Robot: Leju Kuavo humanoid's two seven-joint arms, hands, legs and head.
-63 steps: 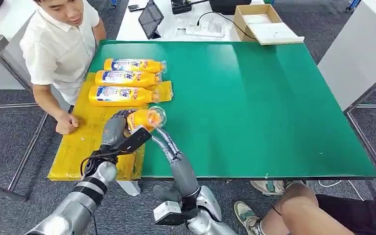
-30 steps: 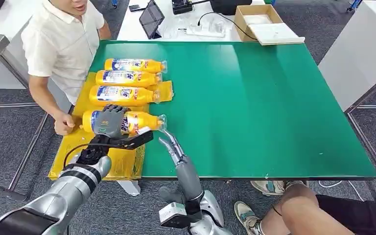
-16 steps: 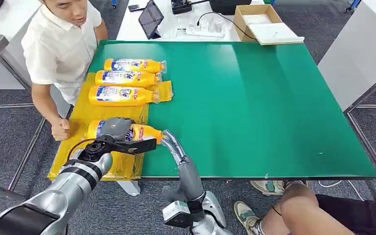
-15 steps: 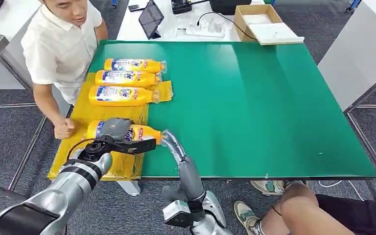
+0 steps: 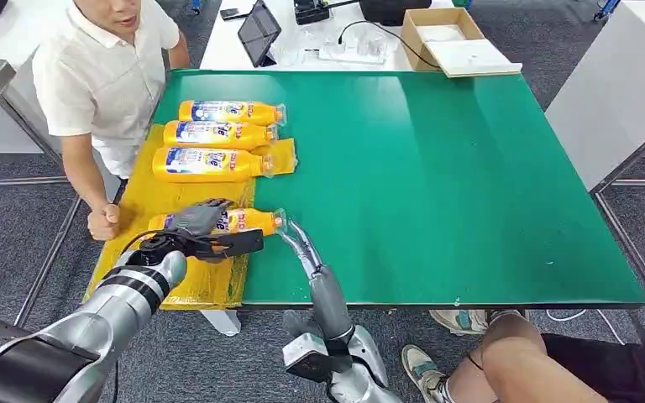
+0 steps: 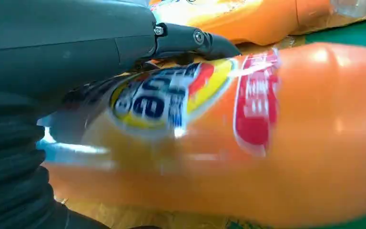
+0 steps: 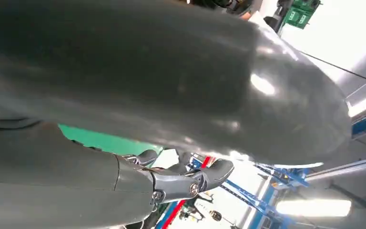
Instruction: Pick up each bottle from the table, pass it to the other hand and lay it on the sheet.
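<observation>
Three orange bottles [image 5: 217, 133] lie side by side at the far end of the yellow sheet [image 5: 147, 197]. A fourth orange bottle [image 5: 248, 221] lies on the sheet's near part, its clear cap pointing right onto the green table [image 5: 437, 185]. My left hand [image 5: 195, 221] grips it around the labelled middle, fingers over the top and thumb along the near side. In the left wrist view the bottle [image 6: 267, 143] lies close against that hand [image 6: 76, 47]. My right hand [image 5: 296, 242] lies just right of the cap, fingers straight and holding nothing. Its fingers [image 7: 209, 171] stand apart.
A person in a white shirt [image 5: 101, 75] stands at the table's left edge, a fist [image 5: 102, 223] beside the sheet. Another person's legs [image 5: 537, 361] are at the near right corner. A cardboard box [image 5: 449, 38] and a tablet [image 5: 258, 31] sit on the table behind.
The bottle, held raised at first, has been turned flat and lowered onto the sheet by my left hand. My right hand has stayed open beside the cap.
</observation>
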